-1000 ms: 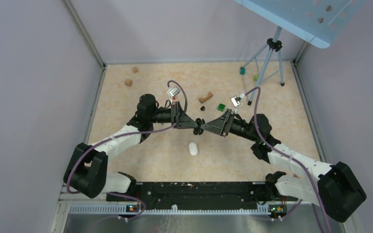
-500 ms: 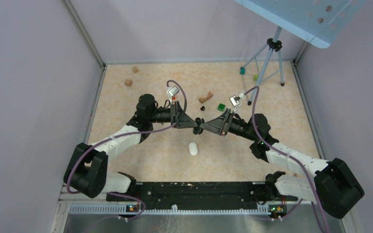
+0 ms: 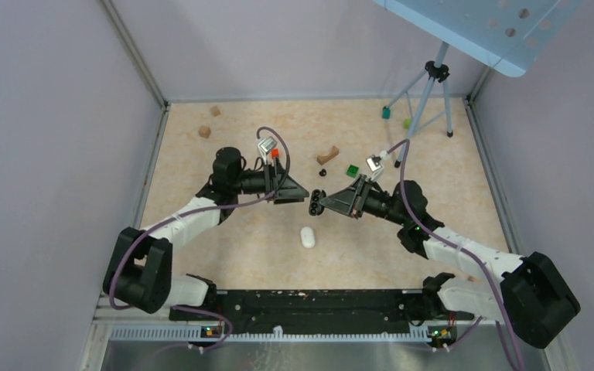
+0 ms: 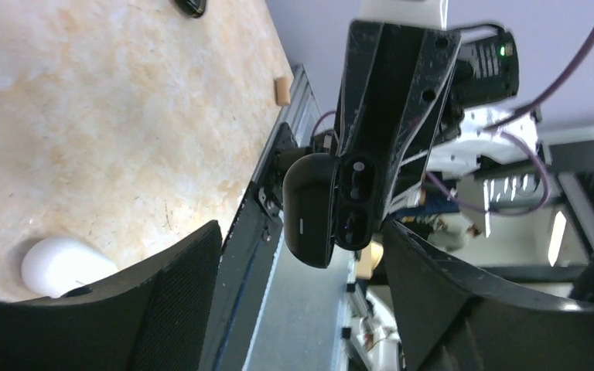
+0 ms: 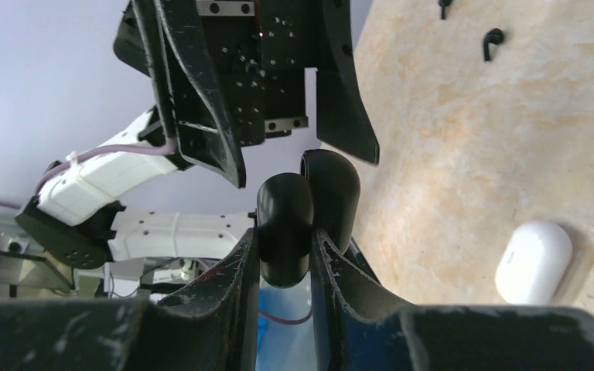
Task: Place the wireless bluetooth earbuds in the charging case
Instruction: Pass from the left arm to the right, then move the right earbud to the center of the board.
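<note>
My right gripper (image 3: pixel 319 205) is shut on a black charging case (image 3: pixel 312 206), held above the table's middle. In the left wrist view the case (image 4: pixel 329 205) hangs open, lid to the left, with two round sockets facing the camera. My left gripper (image 3: pixel 298 193) is open just left of the case, apart from it, with nothing between its fingers (image 4: pixel 178 286). In the right wrist view the fingers (image 5: pixel 244 263) pinch the case (image 5: pixel 286 216). A black earbud (image 3: pixel 322 173) lies on the table beyond both grippers, and the earbud (image 5: pixel 493 42) also shows in the right wrist view.
A white oval case (image 3: pixel 307 236) lies on the table nearer the bases. A brown curved piece (image 3: pixel 327 155), a green block (image 3: pixel 352 170) and two wooden blocks (image 3: pixel 204 131) lie further back. A tripod (image 3: pixel 433 85) stands at the back right.
The left gripper has opened, let go of the black case and drawn back to the left. The right gripper closed on the case and now holds it alone.
</note>
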Controlling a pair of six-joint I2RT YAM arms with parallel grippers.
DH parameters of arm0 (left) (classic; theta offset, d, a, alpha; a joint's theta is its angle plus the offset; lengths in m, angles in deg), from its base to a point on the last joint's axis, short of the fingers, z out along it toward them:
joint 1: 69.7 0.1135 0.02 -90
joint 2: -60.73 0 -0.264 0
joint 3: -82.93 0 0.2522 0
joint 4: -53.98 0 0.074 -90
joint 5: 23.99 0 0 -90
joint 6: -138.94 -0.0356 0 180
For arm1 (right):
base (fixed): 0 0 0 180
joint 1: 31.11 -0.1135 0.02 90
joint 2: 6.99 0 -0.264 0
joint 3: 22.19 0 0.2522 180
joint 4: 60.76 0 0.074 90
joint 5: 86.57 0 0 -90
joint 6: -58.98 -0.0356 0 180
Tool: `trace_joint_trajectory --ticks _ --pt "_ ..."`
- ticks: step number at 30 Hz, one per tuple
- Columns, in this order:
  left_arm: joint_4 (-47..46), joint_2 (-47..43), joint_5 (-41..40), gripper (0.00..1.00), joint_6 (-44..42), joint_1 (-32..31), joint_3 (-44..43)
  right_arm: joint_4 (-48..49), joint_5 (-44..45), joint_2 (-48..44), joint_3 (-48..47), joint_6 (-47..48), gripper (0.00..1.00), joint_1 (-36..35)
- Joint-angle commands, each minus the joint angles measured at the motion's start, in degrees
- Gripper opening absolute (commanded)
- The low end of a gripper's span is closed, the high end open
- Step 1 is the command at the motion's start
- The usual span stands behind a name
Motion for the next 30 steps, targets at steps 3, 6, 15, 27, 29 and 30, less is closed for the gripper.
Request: trace_joint_trajectory --ticks 3,6,15,27,29,30 --pt "17.0 0.4 -0.3 0.89 -12.7 5.2 -6.5 -8.1 3.7 -1.2 -3.0 3.3 0.00 1.3" --pt "25.5 0.6 -2.7 0.91 -19.1 7.9 -10.1 -12.2 4.4 -1.4 -3.3 4.0 0.00 3.2" --pt "50.4 4.7 -38.1 0.74 -33.3 12.9 -19.9 -28.4 8.5 -3.6 -6.3 10.0 0.00 7.6" --pt "53.8 11.5 -56.8 0.71 -36.4 12.9 -20.9 -32.7 9.8 -1.3 -10.3 13.4 0.00 7.7" --pt "52.3 12.2 -56.0 0.65 -35.8 12.8 -20.1 -32.7 9.8 -1.0 -10.4 13.5 0.00 7.7" --pt "52.0 12.9 -55.3 0.63 -35.8 12.7 -20.0 -32.7 9.8 -0.9 -10.5 13.5 0.00 7.7"
